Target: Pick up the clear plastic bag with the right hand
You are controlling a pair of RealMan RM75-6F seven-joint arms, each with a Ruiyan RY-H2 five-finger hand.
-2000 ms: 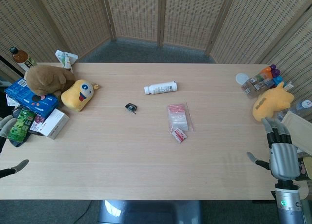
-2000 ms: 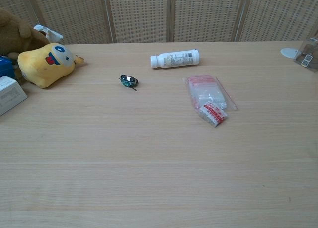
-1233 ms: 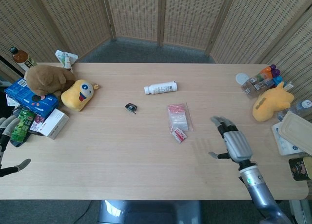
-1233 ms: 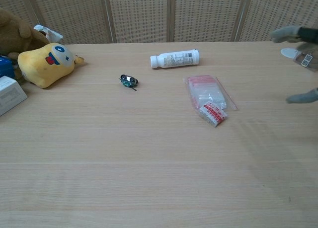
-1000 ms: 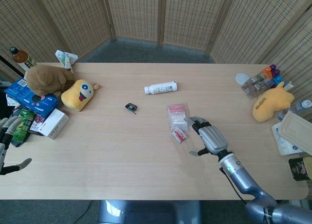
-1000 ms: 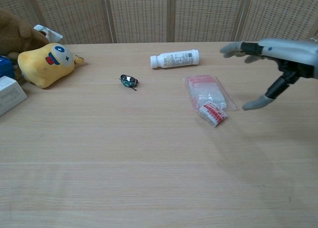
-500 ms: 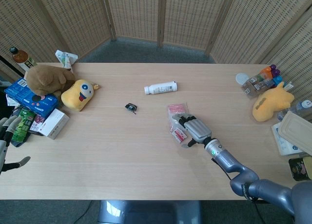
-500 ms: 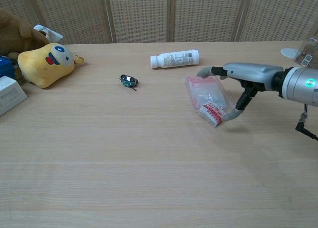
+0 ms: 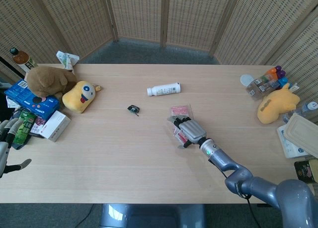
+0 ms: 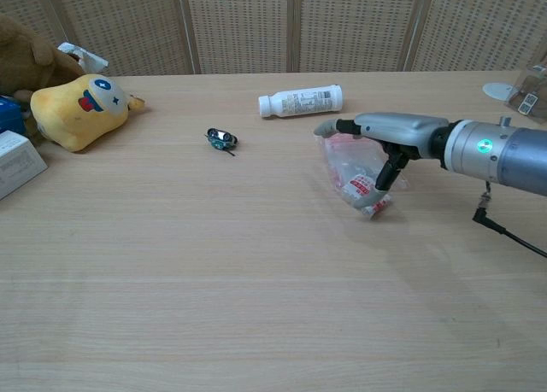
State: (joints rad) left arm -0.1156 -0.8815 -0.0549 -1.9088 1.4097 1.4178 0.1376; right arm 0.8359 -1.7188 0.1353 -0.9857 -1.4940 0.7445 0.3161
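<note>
The clear plastic bag with a red zip strip and a red-and-white packet inside lies flat near the middle of the table. My right hand is stretched over it from the right. In the chest view the fingers reach across the bag's far edge and the thumb points down onto its right side; nothing shows the bag lifted or pinched. My left hand hangs off the table's left edge, fingers apart, holding nothing.
A white bottle lies behind the bag and a small black clip to its left. Yellow plush, brown bear and boxes crowd the left side. Another yellow plush and containers sit far right.
My right hand swept in from the table's right edge to the bag and now lies over it, thumb closer to the bag than half a second ago. The bag has hardly shifted.
</note>
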